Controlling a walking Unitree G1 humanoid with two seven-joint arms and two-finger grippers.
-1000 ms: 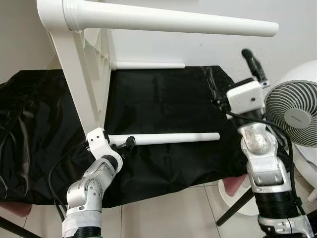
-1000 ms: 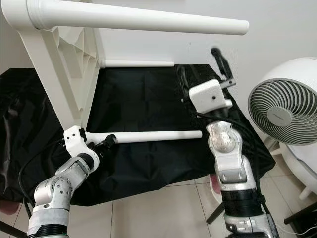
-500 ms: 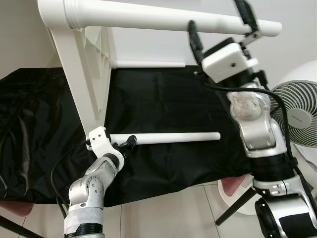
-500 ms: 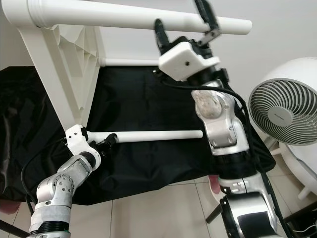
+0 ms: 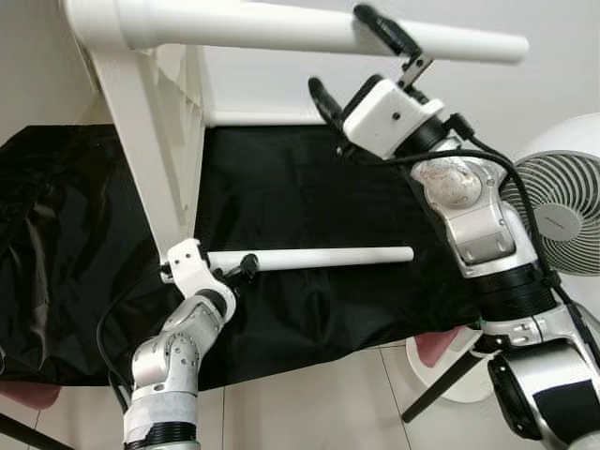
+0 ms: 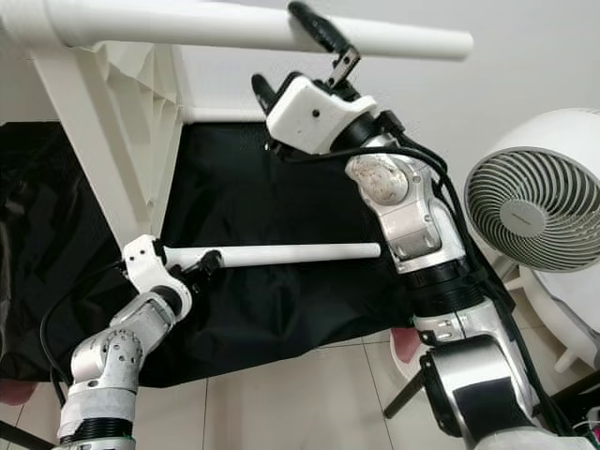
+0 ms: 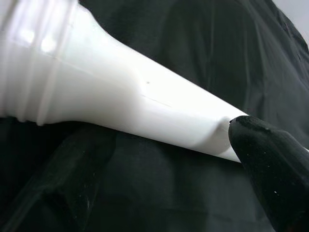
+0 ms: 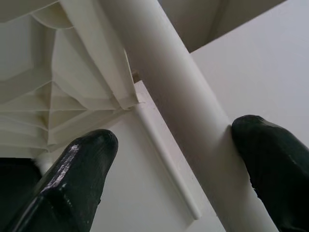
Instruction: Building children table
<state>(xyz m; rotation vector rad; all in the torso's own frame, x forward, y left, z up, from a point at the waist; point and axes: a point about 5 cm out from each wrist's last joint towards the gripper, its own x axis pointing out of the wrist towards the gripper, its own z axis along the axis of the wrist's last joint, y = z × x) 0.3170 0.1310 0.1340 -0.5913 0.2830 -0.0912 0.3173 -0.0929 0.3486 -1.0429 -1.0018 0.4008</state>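
Note:
The white children's table lies on its side on a black cloth (image 5: 309, 187), its top (image 5: 150, 141) standing upright at the left and its legs pointing right. My left gripper (image 5: 242, 267) is open at the lower leg (image 5: 328, 256) near its threaded base; the left wrist view has that leg (image 7: 145, 101) between the fingers (image 7: 270, 169). High up, my right gripper (image 5: 352, 61) is open and straddles the upper leg (image 5: 244, 26), one finger over it and one below. In the right wrist view one finger (image 8: 270, 159) touches this leg (image 8: 183, 96) and the other stands apart.
A third leg (image 5: 272, 119) runs along the wall at the back. A white fan (image 5: 561, 211) stands to the right of the cloth. Below its front edge are tiled floor (image 5: 309, 403), a pink object (image 5: 436, 345) and a black strut (image 5: 441, 389).
My right arm has risen from beside the cloth's right end to the upper leg and slid left along it. The left gripper has stayed at the lower leg.

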